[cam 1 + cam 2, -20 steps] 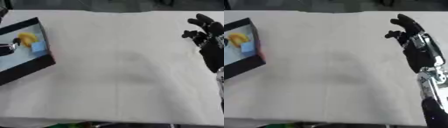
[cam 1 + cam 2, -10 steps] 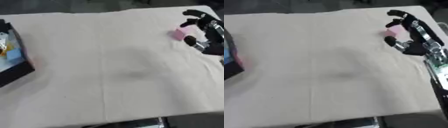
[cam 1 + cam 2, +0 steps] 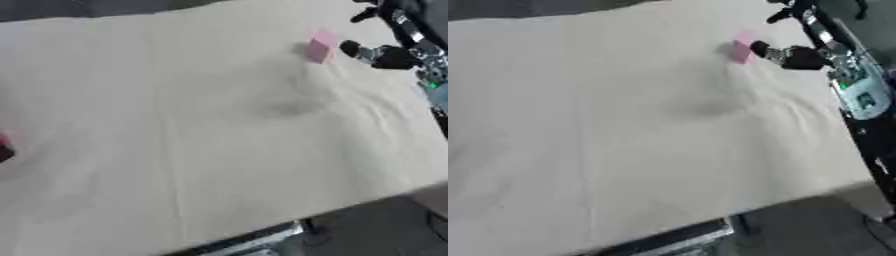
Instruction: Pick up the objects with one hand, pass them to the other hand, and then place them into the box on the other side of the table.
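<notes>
Right hand (image 3: 802, 52) sits at the table's far right edge, its thumb tip reaching toward a small pink block (image 3: 743, 46); fingers spread apart, closed on nothing, as far as the blur lets me judge. The block stands on the cloth-covered table (image 3: 192, 130) just beside the thumb, on the hand's left, toward the table's middle, apparently roughly a cube. No left hand shows, so the right is plainly the nearer one. A dark red scrap (image 3: 4, 149) at the left edge may be the box.
</notes>
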Robot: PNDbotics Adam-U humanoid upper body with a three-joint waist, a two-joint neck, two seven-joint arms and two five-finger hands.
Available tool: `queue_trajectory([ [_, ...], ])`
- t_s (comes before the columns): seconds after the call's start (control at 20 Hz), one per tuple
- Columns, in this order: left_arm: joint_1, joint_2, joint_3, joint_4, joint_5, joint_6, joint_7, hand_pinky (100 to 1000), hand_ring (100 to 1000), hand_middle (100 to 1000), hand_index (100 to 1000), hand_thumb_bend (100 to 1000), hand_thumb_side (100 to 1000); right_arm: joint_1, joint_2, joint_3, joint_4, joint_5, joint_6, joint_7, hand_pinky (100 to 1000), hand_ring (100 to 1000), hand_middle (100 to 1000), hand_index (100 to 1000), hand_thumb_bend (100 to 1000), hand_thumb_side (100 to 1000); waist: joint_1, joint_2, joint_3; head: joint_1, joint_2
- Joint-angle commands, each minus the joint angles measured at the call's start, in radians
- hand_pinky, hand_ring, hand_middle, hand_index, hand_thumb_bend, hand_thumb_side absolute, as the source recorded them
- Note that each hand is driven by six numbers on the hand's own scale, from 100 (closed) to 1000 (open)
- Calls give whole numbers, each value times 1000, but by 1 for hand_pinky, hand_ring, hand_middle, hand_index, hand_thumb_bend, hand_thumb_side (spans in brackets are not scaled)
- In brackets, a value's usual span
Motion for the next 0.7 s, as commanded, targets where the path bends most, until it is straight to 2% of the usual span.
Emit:
queue_trajectory([
  [0.05,-19,-16,-14,-18,29,2,-46,988,784,564,892,100,558,-21,-80,-35,85,29,-1,-51,965,778,896,933,555,594,-6,-3,13,-45,-3],
  [0.3,-23,-29,-32,-18,23,-14,-80,995,784,560,892,100,566,-12,-126,-63,221,69,26,-156,963,780,892,928,569,593,-10,26,55,-92,-13],
  [0.7,-19,-43,-43,-18,2,-18,-98,1000,781,550,890,100,565,5,-137,-61,345,61,29,-221,963,773,885,923,576,590,-11,47,80,-100,-22],
])
